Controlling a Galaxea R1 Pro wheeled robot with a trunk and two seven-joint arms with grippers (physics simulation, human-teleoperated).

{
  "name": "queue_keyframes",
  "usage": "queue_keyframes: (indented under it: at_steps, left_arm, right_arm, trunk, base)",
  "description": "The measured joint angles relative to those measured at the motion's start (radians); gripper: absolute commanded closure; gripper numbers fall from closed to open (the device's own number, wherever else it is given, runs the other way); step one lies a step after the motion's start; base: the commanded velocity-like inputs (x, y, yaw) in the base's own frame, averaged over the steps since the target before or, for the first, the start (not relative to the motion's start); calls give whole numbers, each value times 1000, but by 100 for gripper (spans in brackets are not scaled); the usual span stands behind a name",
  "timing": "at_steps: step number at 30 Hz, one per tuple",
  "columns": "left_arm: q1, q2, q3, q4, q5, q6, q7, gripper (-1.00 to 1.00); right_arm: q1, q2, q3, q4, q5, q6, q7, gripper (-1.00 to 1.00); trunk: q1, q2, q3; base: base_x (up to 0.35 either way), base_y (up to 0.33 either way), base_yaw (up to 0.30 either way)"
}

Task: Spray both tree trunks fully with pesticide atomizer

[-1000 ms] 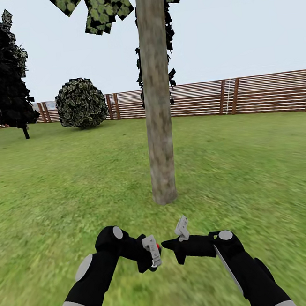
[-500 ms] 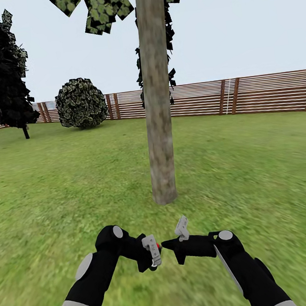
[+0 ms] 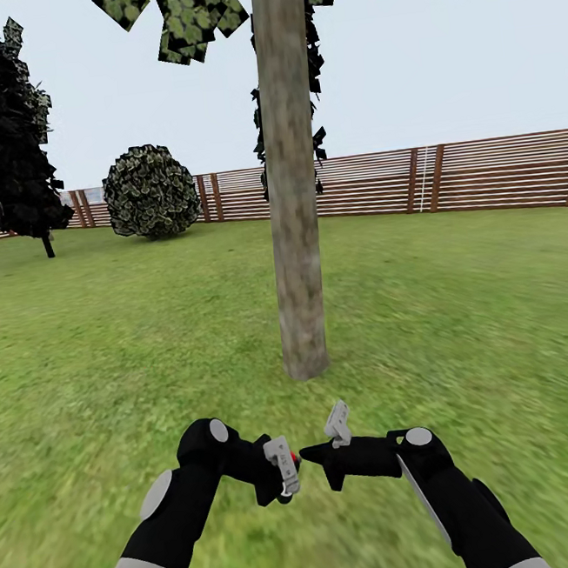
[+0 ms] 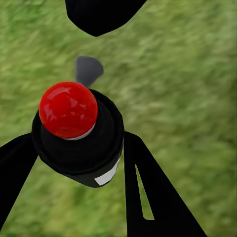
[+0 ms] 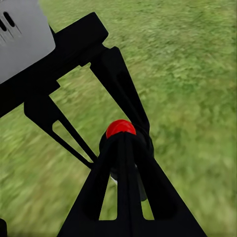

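Black and capped with a glossy red dot, the pesticide atomizer (image 4: 79, 140) sits clamped between the two dark fingers (image 4: 148, 192) of the left hand (image 3: 284, 469), which is closed on its body; a pale strip shows low on its side. In the head view the same sprayer (image 3: 291, 463) is a tiny dark thing with a red speck at the tip of that hand, held above the grass floor (image 3: 108, 355).

Just beside it, toward the robot's right, the right hand (image 3: 336, 425) points at the left one with a small gap between them. Its wrist camera looks along its dark fingers (image 5: 123, 192) at the red dot (image 5: 120, 128) just past them. Whether this hand is parted or closed I cannot tell; it grips nothing that I can see.

Straight ahead of both hands, well beyond them, the tree trunk (image 3: 291, 169) rises as a thick mottled grey-brown column from the lawn, with blocky green leaves (image 3: 194, 9) overhead. No white specks can be made out on the bark from here. Farther off, ahead and left of the left hand, stand a round bush (image 3: 150, 191) and a dark conifer (image 3: 0, 121), before a brown slatted fence (image 3: 448, 177).
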Motion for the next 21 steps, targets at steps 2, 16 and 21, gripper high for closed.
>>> queue_keyframes:
  at_steps: [2,16,21]
  left_arm:
    - [0,0,0,0,0,0,0,100]
    - [0,0,0,0,1,-1,-20,100]
    - [0,0,0,0,1,-2,-45,100]
  right_arm:
    - [0,0,0,0,-1,0,0,100]
    - [0,0,0,1,-1,0,0,100]
    - [0,0,0,1,-1,0,0,100]
  trunk:
    - [0,0,0]
    - [0,0,0]
    - [0,0,0]
  base:
    - [0,0,0]
    - [0,0,0]
    - [0,0,0]
